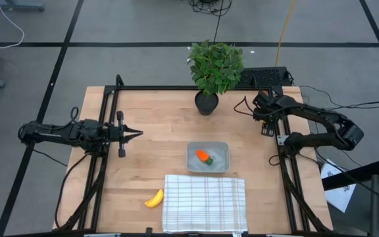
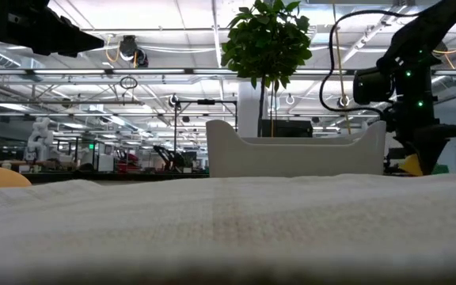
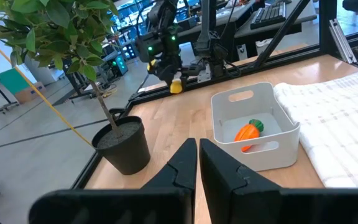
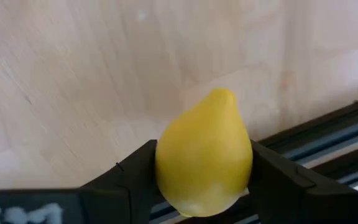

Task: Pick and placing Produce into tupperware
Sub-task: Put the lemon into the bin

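The small yellow fruit (image 4: 204, 162) sits between the fingers of my right gripper (image 1: 266, 126), near the table's right rail and to the far right of the tupperware. In the low view this gripper (image 2: 427, 154) points down with the fruit (image 2: 408, 165) at its tips. The tupperware (image 1: 208, 157), pale and shallow, stands mid-table with the orange carrot (image 1: 204, 157) lying in it. The banana (image 1: 154, 199) lies on the wood, left of the checked cloth. My left gripper (image 1: 133, 133) is shut and hovers at the table's left, touching nothing. My right gripper pinches the yellow fruit across its wide middle (image 4: 166, 168), one dark finger (image 4: 126, 183) on each side. The fingers come from above, pointing down. The fruit's pointed end (image 4: 224, 96) sticks out past the fingertips. Whether it is off the wood, I cannot tell.
A leafy plant in a black pot (image 1: 206, 102) stands at the table's far edge, between the two arms. The white checked cloth (image 1: 204, 203) lies at the near edge, just in front of the tupperware. Black rails (image 1: 288, 178) run along the table's left and right sides.
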You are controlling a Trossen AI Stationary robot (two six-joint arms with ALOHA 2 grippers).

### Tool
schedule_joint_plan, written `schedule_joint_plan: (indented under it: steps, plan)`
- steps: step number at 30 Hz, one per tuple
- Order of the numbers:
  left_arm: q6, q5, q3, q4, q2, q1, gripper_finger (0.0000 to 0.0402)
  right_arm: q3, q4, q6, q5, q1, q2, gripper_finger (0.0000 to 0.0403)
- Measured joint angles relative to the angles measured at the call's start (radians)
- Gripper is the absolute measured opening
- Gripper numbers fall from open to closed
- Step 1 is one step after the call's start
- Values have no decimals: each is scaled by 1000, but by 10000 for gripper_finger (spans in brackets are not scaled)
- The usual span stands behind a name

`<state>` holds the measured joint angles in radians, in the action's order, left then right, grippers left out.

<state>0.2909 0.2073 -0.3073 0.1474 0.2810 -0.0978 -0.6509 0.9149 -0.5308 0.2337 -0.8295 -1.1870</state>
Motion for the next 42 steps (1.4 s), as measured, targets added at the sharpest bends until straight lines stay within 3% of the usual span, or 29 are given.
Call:
schedule_joint_plan:
  steps: [6,14,22,35,42]
  plan:
    - [0,0,0,0,0,0,24,-50,60,30,-8,34,0,204]
    - [2,1,0,0,0,0,24,-65,68,53,-132,104,1,196]
    - [2,2,0,1,0,0,24,-83,78,85,-134,168,1,204]
    - [2,2,0,1,0,0,24,-306,186,129,-134,247,2,201]
    - [2,2,0,1,0,0,24,-325,209,180,-185,284,2,199]
